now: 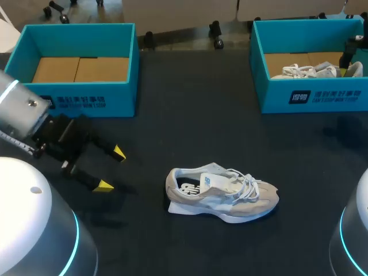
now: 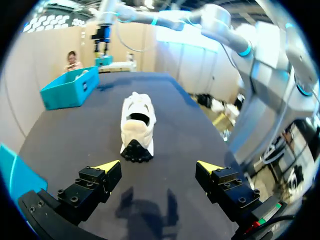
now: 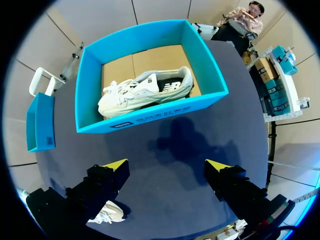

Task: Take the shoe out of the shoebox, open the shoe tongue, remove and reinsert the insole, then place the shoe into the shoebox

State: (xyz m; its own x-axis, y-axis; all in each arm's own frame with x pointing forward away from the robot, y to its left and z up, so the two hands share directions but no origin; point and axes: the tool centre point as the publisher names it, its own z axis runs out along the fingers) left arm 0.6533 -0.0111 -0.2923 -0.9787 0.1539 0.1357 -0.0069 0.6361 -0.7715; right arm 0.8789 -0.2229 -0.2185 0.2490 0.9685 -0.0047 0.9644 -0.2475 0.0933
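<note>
Beige-and-white lace-up sneaker sits sole-down mid dark worktop, heel to 9 o'clock. My left claw is at its 9, fingers apart, lined on the heel, probably to pin it. Right claw, also apart, hangs just in front of the teal cardboard shoebox at 2, which holds a second white sneaker.
</note>
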